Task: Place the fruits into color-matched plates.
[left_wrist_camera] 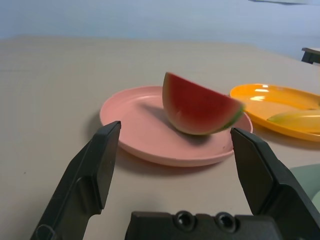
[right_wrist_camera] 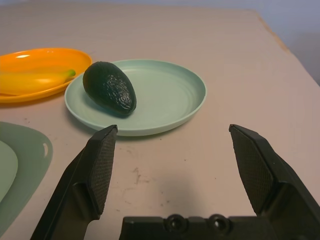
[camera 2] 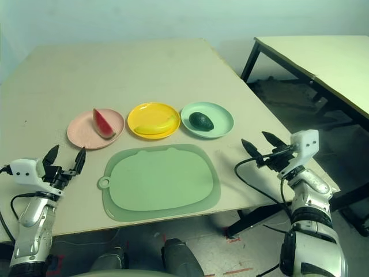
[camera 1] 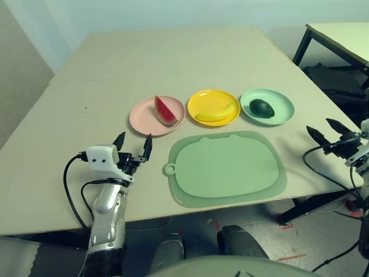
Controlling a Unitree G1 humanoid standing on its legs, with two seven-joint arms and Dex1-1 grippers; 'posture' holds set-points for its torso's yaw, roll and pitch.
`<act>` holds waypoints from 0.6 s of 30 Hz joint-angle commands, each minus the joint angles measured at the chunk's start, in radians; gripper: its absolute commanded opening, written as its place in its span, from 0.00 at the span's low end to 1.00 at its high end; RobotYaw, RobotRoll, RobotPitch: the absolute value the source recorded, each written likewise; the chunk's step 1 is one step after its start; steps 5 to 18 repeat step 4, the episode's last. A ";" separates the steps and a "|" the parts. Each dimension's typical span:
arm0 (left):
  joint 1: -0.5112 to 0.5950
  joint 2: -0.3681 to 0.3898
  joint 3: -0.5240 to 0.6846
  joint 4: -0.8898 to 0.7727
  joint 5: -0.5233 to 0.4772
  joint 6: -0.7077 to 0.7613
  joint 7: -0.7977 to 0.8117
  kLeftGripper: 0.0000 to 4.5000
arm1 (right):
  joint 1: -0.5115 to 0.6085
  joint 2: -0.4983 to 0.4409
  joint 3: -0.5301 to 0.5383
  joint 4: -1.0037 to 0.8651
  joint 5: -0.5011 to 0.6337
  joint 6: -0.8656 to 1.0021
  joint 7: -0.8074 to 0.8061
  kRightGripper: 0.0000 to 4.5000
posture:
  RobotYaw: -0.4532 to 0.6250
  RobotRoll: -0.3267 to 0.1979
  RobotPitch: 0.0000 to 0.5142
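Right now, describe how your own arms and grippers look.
Both forearms are silver metal cylinders with darker segments nearer the body. Each wrist carries a white boxy housing with looping black cables. The left gripper and right gripper each have two pointed black fingers; the wrist views show textured inner pads and a black base with two screw heads.
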 commanded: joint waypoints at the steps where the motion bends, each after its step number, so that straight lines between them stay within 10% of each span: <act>1: 0.039 -0.011 -0.010 -0.027 0.019 -0.018 0.025 0.99 | -0.025 -0.020 -0.003 0.041 -0.024 -0.011 0.009 1.00 | 0.28 0.62 0.13; 18: 0.059 -0.019 -0.009 -0.035 0.025 -0.030 0.045 0.99 | -0.043 -0.022 -0.004 0.055 -0.032 -0.013 0.001 1.00 | 0.29 0.62 0.13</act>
